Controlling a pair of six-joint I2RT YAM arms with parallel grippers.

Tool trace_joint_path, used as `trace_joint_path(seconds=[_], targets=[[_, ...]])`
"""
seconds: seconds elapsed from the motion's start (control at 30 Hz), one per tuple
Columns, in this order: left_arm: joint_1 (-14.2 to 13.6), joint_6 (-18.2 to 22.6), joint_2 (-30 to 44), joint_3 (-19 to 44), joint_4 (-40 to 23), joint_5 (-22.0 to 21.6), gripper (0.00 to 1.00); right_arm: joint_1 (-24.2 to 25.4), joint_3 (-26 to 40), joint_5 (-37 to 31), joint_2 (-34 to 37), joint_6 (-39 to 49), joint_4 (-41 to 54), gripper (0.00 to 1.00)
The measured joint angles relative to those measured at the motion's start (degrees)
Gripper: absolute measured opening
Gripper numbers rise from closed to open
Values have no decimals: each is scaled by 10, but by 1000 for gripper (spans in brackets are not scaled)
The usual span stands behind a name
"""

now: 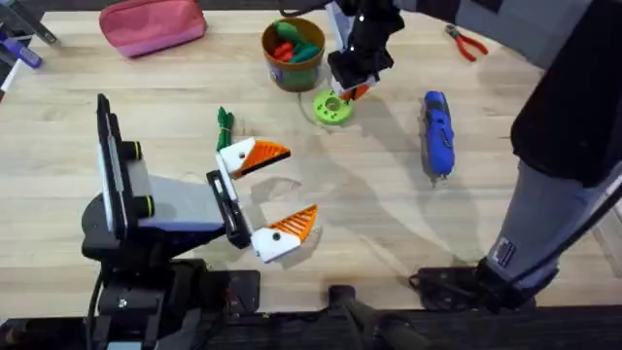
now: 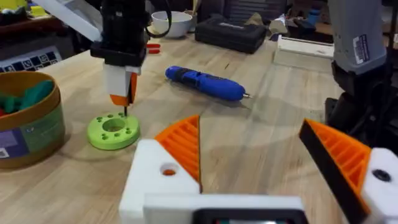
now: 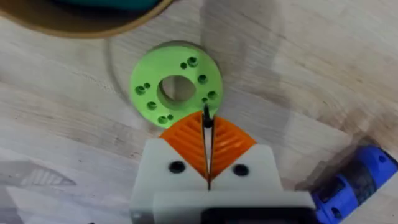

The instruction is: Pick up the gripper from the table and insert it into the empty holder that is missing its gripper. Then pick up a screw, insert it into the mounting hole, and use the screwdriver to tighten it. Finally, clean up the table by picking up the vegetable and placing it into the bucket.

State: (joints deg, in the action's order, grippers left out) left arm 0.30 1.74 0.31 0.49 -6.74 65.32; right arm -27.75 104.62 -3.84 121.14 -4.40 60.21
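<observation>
**Right fingers pinched on a screw over the green disc, left ones wide apart**

Fingers first: the right gripper (image 3: 207, 140) has its orange ribbed pads pressed together, with a thin dark screw (image 3: 206, 119) caught between the tips, pointing down at the round green disc (image 1: 331, 107). From the left wrist view the screw tip looks to be right at the disc's top face (image 2: 113, 130), next to one of the small holes. I can't tell if it's actually touching. The left gripper (image 1: 275, 190) has its fingers spread wide with nothing between them. Both of its white angular holders carry an orange ribbed wedge, one at (image 1: 266, 154) and one at (image 1: 297, 225).

Containers: the bucket (image 1: 293, 53) is a small round brown tub with a yellowish rim, standing just behind the disc. It has red and green toy pieces (image 1: 292, 43) piled in it. A white bowl (image 2: 170, 23) sits farther back; can't see what's in it.

The disc is flat and matte, with a big centre hole and a ring of little ones. The blue screwdriver (image 1: 436, 132) is a chunky pen shape lying flat on the wood-grain table (image 1: 389, 204), to the right of the disc. The slim dark-green vegetable (image 1: 224, 123) lies on the table just beyond the left gripper's far finger.

The right arm reaches well forward and comes down steeply on the disc. The left arm sits low, pointing right.
</observation>
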Motion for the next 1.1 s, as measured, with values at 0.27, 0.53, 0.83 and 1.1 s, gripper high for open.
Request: trace_joint_path(seconds=[0.27,0.53,0.83,1.1], targets=[[0,0,0,0,0,0,986,0,50,0,-2,1,23,4],[0,0,0,0,0,0,986,0,77,0,-54,2,48,4],[0,0,0,0,0,0,985,-15,83,0,-170,36,87,4],[0,0,0,0,0,0,986,-76,88,-2,-253,83,135,4]])
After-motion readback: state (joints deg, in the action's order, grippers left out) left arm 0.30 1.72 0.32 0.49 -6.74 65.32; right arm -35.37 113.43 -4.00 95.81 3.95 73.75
